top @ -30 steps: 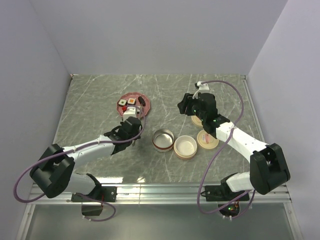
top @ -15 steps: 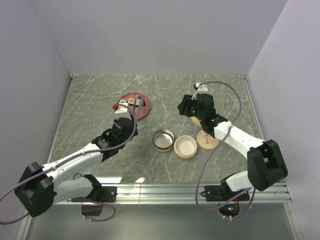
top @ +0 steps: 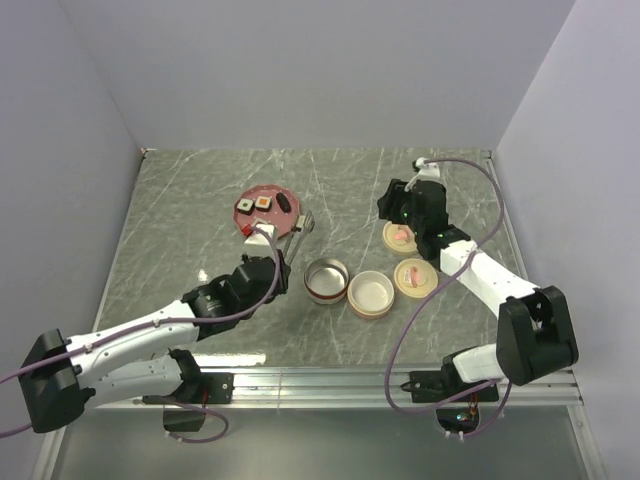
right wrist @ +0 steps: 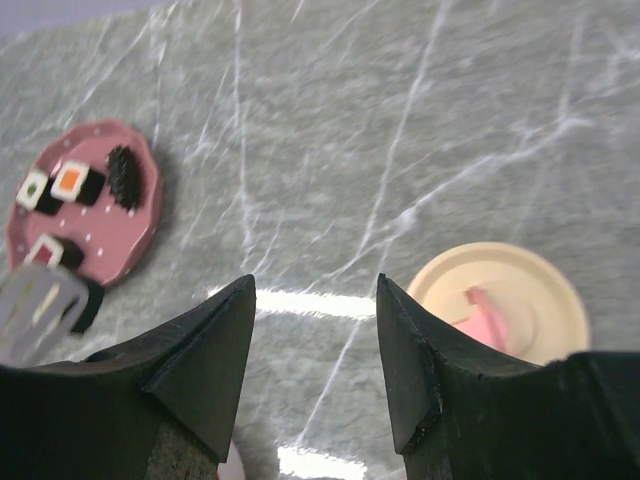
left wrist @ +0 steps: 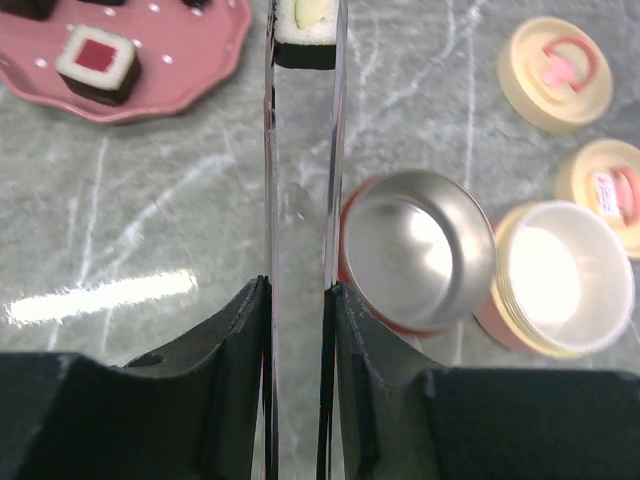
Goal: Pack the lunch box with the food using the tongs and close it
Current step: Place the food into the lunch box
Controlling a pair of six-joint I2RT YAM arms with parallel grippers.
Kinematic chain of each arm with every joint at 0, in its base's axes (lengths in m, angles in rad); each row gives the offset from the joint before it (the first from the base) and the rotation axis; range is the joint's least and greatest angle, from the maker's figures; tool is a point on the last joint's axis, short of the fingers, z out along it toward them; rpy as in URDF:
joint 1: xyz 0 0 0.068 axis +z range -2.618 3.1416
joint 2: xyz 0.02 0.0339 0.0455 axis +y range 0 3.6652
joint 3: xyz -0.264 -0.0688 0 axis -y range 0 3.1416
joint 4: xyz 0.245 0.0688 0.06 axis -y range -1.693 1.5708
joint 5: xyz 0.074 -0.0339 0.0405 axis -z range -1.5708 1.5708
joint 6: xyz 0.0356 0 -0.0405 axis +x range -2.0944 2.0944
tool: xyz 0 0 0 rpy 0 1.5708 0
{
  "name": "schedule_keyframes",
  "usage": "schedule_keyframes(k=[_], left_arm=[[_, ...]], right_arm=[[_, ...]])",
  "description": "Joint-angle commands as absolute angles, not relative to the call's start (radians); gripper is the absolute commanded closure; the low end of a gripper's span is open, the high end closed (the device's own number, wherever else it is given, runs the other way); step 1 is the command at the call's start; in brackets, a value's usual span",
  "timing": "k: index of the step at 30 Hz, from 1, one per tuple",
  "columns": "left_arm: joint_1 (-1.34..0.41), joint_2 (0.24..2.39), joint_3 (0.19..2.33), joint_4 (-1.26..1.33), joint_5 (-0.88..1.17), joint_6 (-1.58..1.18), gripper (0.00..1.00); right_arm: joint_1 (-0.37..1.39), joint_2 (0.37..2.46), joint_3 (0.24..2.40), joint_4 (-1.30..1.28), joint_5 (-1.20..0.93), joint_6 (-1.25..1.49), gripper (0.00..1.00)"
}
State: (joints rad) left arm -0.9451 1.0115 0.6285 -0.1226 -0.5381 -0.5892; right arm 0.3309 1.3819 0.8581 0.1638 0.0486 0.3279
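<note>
My left fingers (left wrist: 235, 330) are pinching the tongs (left wrist: 269, 180), and the tong tips clamp one sushi piece (left wrist: 305, 25) over the desk (left wrist: 150, 220), just off the pink plate (left wrist: 190, 70) at its 4 o'clock. A red-topped roll (left wrist: 97, 62) lies on the plate. The steel tin (left wrist: 420, 250) stands at the plate's 5 o'clock. My right fingers (right wrist: 205, 350) are spread and hold nothing, hovering above a cream lid (right wrist: 495, 290).

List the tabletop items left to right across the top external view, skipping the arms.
pink plate → steel container → cream container → near cream lid
</note>
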Motion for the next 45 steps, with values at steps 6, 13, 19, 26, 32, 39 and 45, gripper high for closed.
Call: schedule_keyframes(k=[6, 13, 19, 26, 32, 39, 45], left_arm=[[-1.100, 0.919, 0.658, -0.195, -0.597, -0.667, 0.80], [-1.221, 0.888, 0.652, -0.247, -0.650, -0.710, 0.81], [-1.292, 0.850, 0.638, -0.319, -0.687, -0.773, 0.80], [-1.310, 0.836, 0.615, -0.334, -0.689, -0.798, 0.79], [-1.321, 0.857, 0.632, -0.348, -0.699, -0.799, 0.66], [-1.325, 0.867, 0.640, -0.359, -0.706, -0.808, 0.58], [-1.330, 0.867, 0.637, -0.354, -0.696, -0.807, 0.54]], right_arm=[[0.270, 1.310, 0.845, 0.201, 0.038, 0.348, 0.41], [0.256, 1.318, 0.850, 0.193, 0.035, 0.353, 0.41], [0.244, 1.341, 0.861, 0.192, 0.029, 0.356, 0.41], [0.238, 1.358, 0.865, 0.195, 0.018, 0.359, 0.41], [0.236, 1.358, 0.864, 0.195, 0.015, 0.359, 0.41], [0.235, 1.368, 0.865, 0.198, 0.005, 0.359, 0.41], [0.232, 1.377, 0.870, 0.196, 0.003, 0.360, 0.41]])
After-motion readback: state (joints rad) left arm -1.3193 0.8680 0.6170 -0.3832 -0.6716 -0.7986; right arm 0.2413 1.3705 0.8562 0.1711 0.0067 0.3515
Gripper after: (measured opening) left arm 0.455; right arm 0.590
